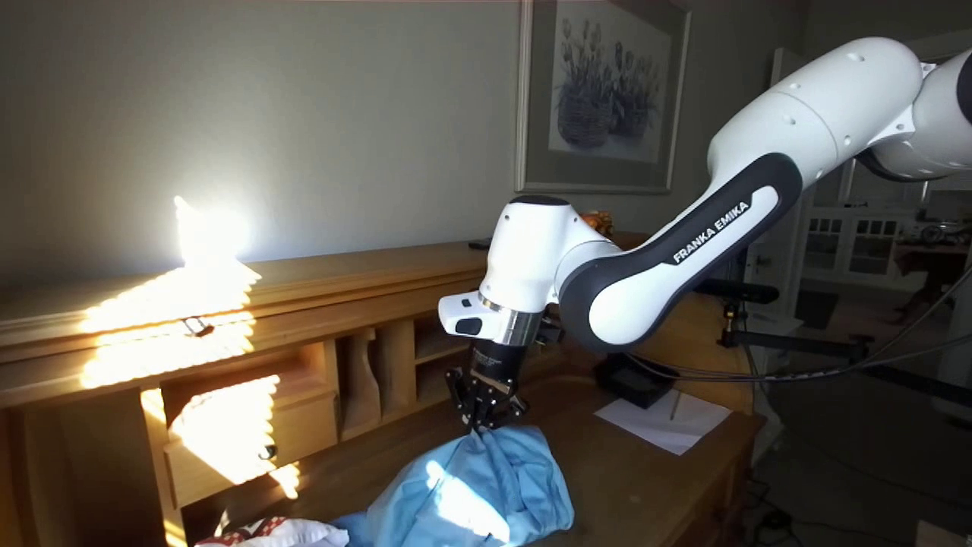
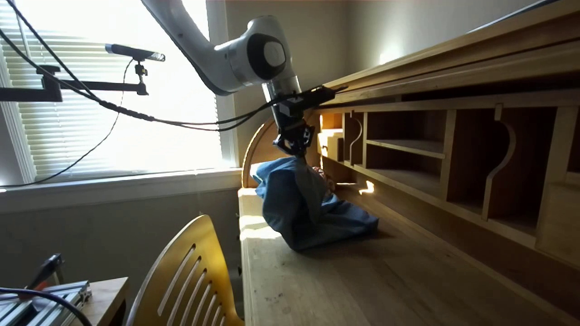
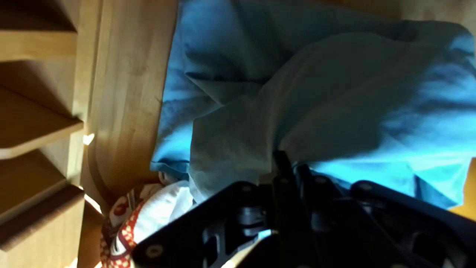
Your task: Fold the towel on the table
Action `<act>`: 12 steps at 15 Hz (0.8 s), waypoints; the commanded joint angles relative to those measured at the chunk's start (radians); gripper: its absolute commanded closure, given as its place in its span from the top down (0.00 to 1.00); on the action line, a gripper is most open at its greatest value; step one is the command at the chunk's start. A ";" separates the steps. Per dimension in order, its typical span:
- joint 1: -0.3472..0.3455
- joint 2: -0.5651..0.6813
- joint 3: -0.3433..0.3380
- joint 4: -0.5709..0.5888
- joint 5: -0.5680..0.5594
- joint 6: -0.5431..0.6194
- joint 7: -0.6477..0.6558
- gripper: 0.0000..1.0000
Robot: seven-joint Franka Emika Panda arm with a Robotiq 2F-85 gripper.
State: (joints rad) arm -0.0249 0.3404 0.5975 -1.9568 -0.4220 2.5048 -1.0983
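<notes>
The blue towel [image 1: 524, 471] is bunched on the wooden desk, with its upper part pulled up into a peak and its lower part spread in loose folds. It also shows in an exterior view [image 2: 290, 208] and in the wrist view [image 3: 346, 93]. My gripper [image 1: 476, 427] points down at the peak, and it also shows in an exterior view [image 2: 300, 155]. In the wrist view my fingertips [image 3: 292, 163] are close together with a thin pinch of towel between them. The underside of the towel is hidden.
A red and white patterned cloth [image 3: 121, 238] lies beside the towel. The desk hutch [image 2: 403, 147] with cubbyholes rises along the back. A white paper [image 1: 661, 425] and a black box [image 1: 634, 380] sit on the desk [image 2: 362, 280]. A yellow chair [image 2: 195, 276] stands at the front edge.
</notes>
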 commanded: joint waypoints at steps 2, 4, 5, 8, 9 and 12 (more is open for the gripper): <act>0.214 0.011 -0.254 0.039 -0.177 0.038 0.047 0.01; 0.273 0.030 -0.310 0.047 -0.231 0.049 0.078 0.01; 0.292 0.035 -0.325 0.046 -0.247 0.054 0.090 0.01; 0.343 0.051 -0.373 0.047 -0.338 0.091 0.166 0.01; 0.360 0.056 -0.392 0.049 -0.390 0.107 0.209 0.01; 0.402 0.078 -0.445 0.069 -0.590 0.145 0.381 0.01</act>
State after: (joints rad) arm 0.3321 0.3847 0.2060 -1.9301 -0.8429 2.6177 -0.8655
